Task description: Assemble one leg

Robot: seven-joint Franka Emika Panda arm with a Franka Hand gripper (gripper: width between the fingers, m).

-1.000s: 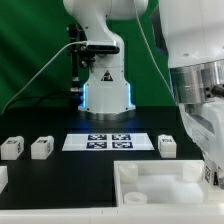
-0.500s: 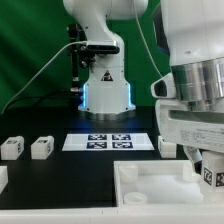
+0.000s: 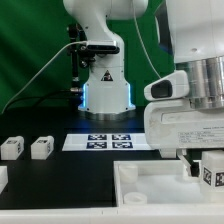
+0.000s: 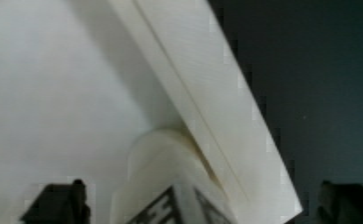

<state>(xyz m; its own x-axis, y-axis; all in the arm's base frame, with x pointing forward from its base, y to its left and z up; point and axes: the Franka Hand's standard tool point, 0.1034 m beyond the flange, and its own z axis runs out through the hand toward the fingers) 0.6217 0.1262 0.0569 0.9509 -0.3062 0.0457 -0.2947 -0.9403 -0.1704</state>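
— What fills the exterior view?

— The arm's white wrist housing, big on the exterior view's right, with the gripper (image 3: 207, 170) under it, low over the large white panel (image 3: 150, 185) at the front.

— Are the jaws holding anything?

— A tagged white block, a leg (image 3: 212, 176), sits right at the fingers; the jaws are open, not clamped on it. In the wrist view the two dark fingertips (image 4: 55, 203) stand apart, a pale tagged shape between them.

— The rest?

— The marker board (image 3: 106, 142) lies mid-table; two more legs (image 3: 41, 148) and (image 3: 11, 147) stand side by side, well apart from the gripper.
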